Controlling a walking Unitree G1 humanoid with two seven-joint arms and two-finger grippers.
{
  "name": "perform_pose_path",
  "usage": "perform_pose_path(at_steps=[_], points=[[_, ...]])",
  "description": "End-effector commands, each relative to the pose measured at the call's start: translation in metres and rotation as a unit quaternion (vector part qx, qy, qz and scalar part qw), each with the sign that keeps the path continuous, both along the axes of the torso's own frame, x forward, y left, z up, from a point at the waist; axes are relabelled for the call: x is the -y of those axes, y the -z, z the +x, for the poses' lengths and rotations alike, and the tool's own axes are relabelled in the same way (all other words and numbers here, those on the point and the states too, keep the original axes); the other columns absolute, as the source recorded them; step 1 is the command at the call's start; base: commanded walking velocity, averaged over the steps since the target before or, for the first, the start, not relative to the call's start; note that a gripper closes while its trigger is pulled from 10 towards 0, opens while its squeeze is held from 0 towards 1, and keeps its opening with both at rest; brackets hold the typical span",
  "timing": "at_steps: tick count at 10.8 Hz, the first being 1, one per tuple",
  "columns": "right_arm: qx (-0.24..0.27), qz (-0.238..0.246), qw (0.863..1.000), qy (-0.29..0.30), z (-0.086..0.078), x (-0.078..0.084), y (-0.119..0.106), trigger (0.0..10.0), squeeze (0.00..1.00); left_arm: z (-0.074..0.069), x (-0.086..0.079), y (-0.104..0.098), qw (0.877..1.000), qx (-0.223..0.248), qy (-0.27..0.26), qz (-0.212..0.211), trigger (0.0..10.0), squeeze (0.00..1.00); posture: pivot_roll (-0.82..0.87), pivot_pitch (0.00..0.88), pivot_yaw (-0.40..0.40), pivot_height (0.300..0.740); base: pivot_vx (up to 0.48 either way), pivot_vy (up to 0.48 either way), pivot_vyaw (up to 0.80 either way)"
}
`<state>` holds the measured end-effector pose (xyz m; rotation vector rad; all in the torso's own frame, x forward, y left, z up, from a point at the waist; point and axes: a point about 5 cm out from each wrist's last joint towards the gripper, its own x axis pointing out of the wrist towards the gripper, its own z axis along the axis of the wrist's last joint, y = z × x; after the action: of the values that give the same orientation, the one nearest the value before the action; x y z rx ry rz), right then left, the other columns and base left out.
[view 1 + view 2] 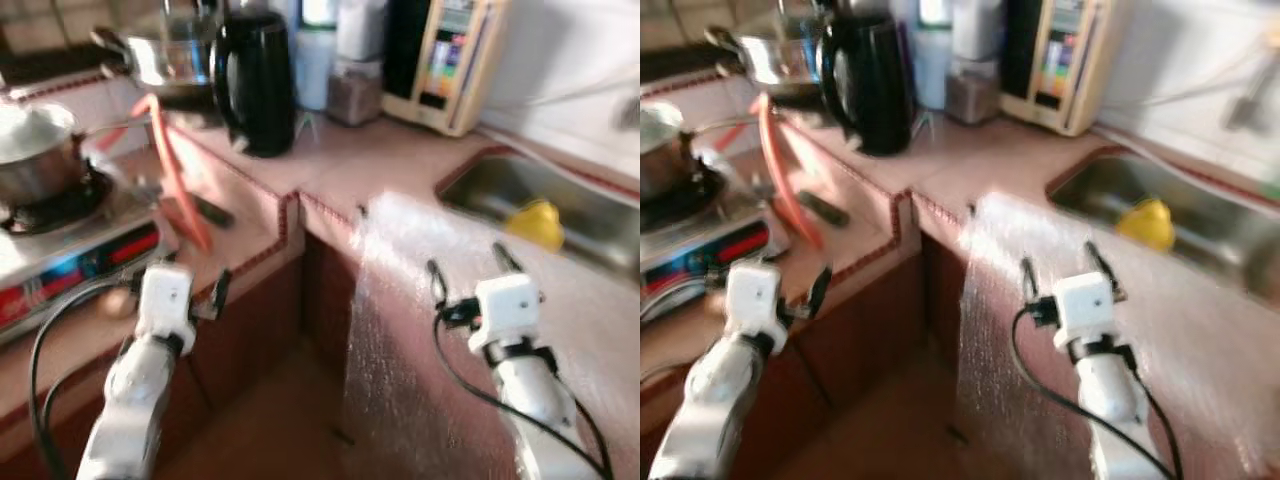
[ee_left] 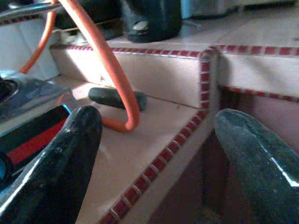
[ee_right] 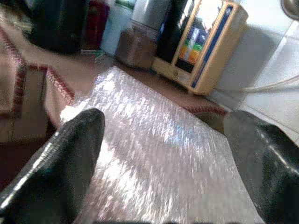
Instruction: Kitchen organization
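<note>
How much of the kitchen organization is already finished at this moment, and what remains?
Nothing looks done yet. Both arms are raised with open, empty jaws: the left gripper near the stove and orange hose, the right gripper over the bubble wrap on the counter. Left to handle: the wrap, the black kettle and the yellow item in the sink.

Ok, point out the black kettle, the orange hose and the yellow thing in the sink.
black kettle (image 1: 258, 80), left eye view, middle of its body.
orange hose (image 2: 112, 70), left wrist view, on its curved run.
yellow thing (image 1: 537, 224), left eye view, its centre, in the sink.
</note>
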<state>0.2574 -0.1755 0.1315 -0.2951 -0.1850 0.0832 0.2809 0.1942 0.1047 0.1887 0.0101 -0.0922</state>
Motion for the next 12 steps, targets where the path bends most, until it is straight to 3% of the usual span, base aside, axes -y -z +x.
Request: perform_pose_path(at_steps=[1, 6, 8, 10, 12], points=[[0.003, 0.001, 1.0, 0.002, 0.001, 0.002, -0.003, 10.0, 0.0, 0.001, 0.0, -0.001, 1.0, -0.002, 0.005, 0.004, 10.0, 0.0, 0.11, 0.0, -0.016, 0.74, -0.319, 0.0, 0.0], [0.001, 0.002, 1.0, 0.0, 0.003, 0.0, 0.0, 10.0, 0.0, 0.0, 0.0, 0.001, 1.0, -0.002, 0.011, 0.014, 10.0, 0.0, 0.12, 0.0, -0.016, 0.74, -0.306, 0.0, 0.0], [-0.013, 0.002, 1.0, -0.017, 0.004, -0.003, 0.006, 10.0, 0.0, -0.003, 0.002, 0.008, 1.0, -0.008, 0.01, 0.012, 10.0, 0.0, 0.13, 0.0, -0.029, 0.74, 0.0, 0.0, 0.0], [-0.051, 0.013, 0.998, -0.045, 0.001, -0.009, 0.024, 10.0, 0.0, -0.012, 0.005, 0.027, 0.999, -0.034, 0.013, 0.024, 10.0, 0.0, 0.13, 0.0, -0.039, 0.74, 0.0, 0.0, 0.0], [-0.134, 0.037, 0.989, -0.05, -0.006, -0.013, 0.068, 10.0, 0.0, -0.028, 0.015, 0.071, 0.993, -0.108, 0.038, 0.031, 10.0, 0.0, 0.12, 0.0, -0.046, 0.74, 0.0, 0.0, 0.0]])
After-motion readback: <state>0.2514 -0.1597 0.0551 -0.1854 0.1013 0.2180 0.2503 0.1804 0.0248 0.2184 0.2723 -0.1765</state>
